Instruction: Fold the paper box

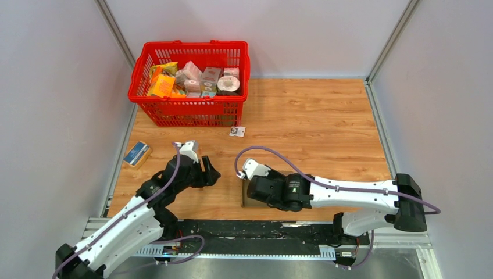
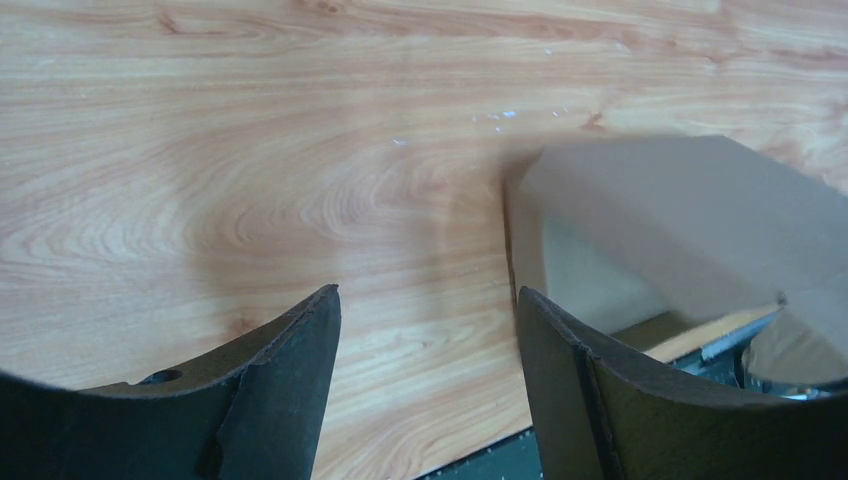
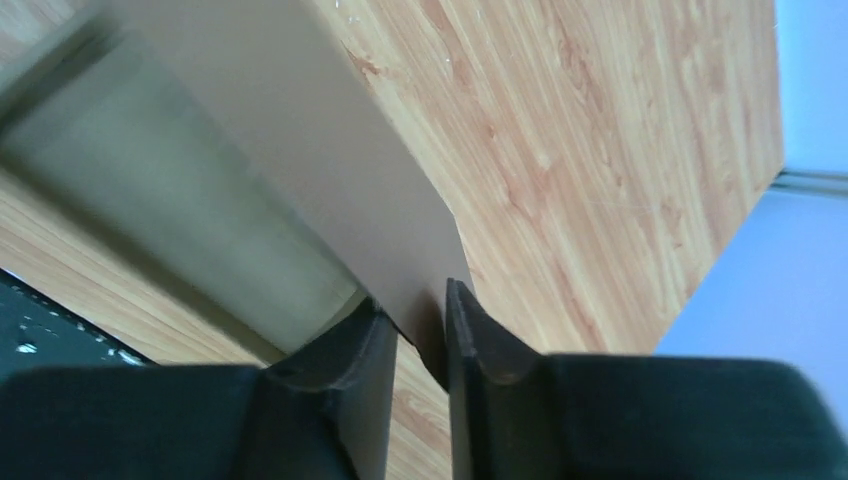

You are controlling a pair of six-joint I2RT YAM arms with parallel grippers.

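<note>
The paper box (image 1: pixel 249 203) is plain brown cardboard at the table's near edge, mostly under my right wrist. In the right wrist view one raised panel of the box (image 3: pixel 300 130) runs down between the fingers. My right gripper (image 3: pixel 415 295) is closed narrowly on that panel's corner, held well above the table over the box (image 1: pixel 246 189). My left gripper (image 1: pixel 210 172) sits just left of the box, above bare wood. Its fingers stand wide apart with nothing between them (image 2: pixel 428 292). The box's upright wall (image 2: pixel 690 210) rises just beyond the left gripper's right finger (image 2: pixel 560 340).
A red basket (image 1: pixel 189 111) full of packaged groceries stands at the back left. A small blue-and-tan packet (image 1: pixel 137 153) lies by the left wall, and a small white card (image 1: pixel 237 132) lies in front of the basket. A black rail (image 1: pixel 261 230) borders the near edge.
</note>
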